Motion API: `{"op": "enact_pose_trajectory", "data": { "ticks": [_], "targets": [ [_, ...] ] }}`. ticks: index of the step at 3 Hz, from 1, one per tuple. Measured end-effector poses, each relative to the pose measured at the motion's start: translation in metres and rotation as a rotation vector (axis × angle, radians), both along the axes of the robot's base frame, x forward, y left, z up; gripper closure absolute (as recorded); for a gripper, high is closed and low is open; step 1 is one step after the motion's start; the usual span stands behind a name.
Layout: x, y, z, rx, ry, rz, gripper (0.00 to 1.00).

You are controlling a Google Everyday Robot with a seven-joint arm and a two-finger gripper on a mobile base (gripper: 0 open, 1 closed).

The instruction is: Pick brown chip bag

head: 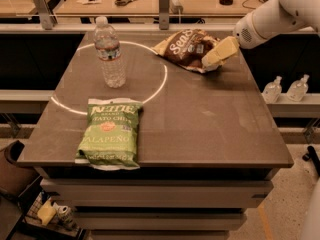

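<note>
The brown chip bag (pixel 186 48) lies flat at the far right of the dark table (pixel 200 119), its white lettering facing up. My gripper (pixel 216 55), with pale yellow fingers on a white arm coming in from the upper right, sits over the bag's right end, low and touching or nearly touching it.
A clear water bottle (pixel 111 54) stands upright at the far left. A green jalapeño chip bag (pixel 110 133) lies at the near left edge. Two small bottles (pixel 286 89) stand on a ledge to the right of the table. A counter with scissors runs behind.
</note>
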State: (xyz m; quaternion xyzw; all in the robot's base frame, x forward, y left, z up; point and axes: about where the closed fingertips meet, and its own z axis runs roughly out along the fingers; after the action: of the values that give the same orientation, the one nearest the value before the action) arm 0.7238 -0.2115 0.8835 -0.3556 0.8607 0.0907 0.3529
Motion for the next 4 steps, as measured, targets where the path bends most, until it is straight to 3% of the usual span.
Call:
{"op": "enact_pose_trajectory", "data": {
  "ticks": [2,3,4],
  "targets": [
    [0.051,0.030,-0.038,0.041,0.034,-0.049,0.00],
    [0.065,0.037,-0.050,0.072,0.024,-0.069,0.00],
    [0.065,0.039,-0.052,0.071,0.028,-0.064,0.18]
  ]
}}
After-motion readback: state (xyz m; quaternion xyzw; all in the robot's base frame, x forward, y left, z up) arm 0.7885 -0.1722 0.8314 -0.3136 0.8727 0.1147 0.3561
